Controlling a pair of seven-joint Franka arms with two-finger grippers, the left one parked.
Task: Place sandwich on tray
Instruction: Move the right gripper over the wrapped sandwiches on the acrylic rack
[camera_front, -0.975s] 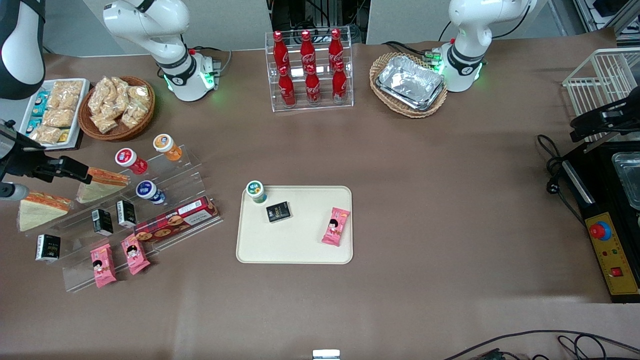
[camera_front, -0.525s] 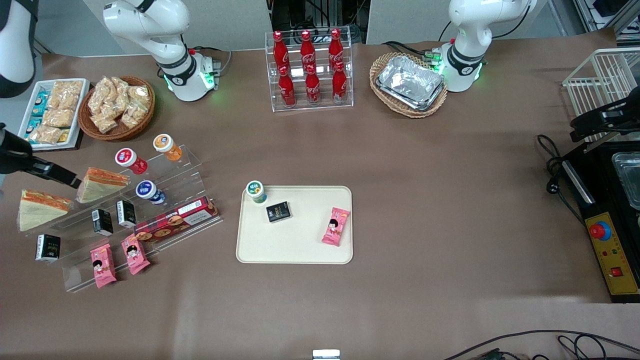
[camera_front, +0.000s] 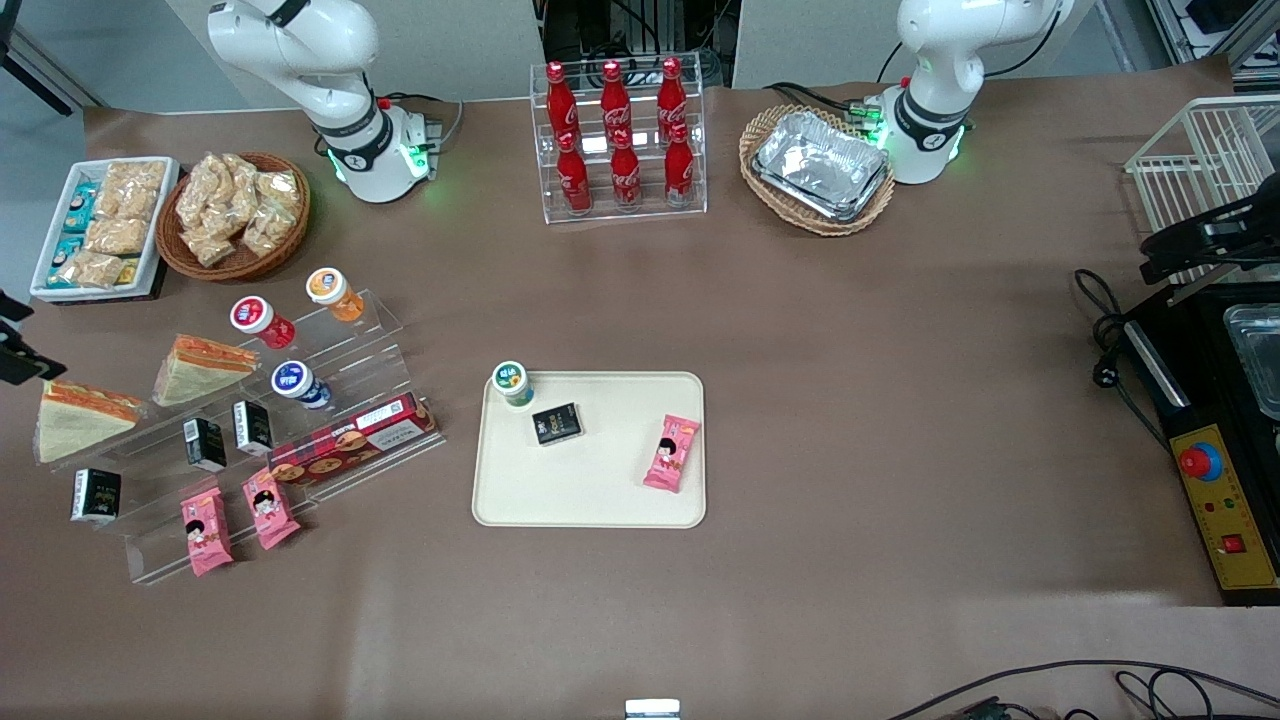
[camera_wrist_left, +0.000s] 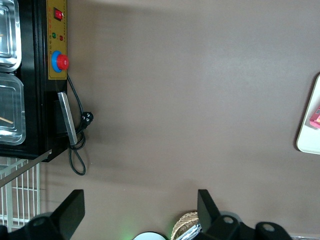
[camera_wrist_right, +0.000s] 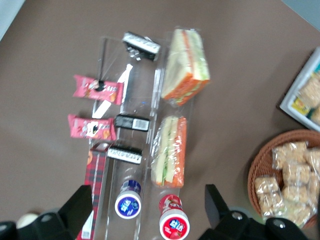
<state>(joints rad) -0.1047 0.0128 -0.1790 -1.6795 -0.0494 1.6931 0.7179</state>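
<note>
Two clear-wrapped wedge sandwiches lie on the clear stepped display. One sandwich is beside a red-capped bottle. The other sandwich lies nearer the working arm's end of the table. The cream tray sits mid-table and carries a green-capped cup, a black box and a pink snack pack. My gripper is open and holds nothing, high above the display; in the front view only its dark tip shows at the frame edge, just above the outer sandwich.
The acrylic display also holds capped bottles, small black boxes, pink packs and a red cookie box. Farther back stand a wicker basket of snack bags, a white snack tray, a cola rack and a basket of foil trays.
My gripper has drawn back from the sandwich beside the red-capped bottle toward the working arm's end, nearly out of the front view. Both sandwiches stay on the display.
</note>
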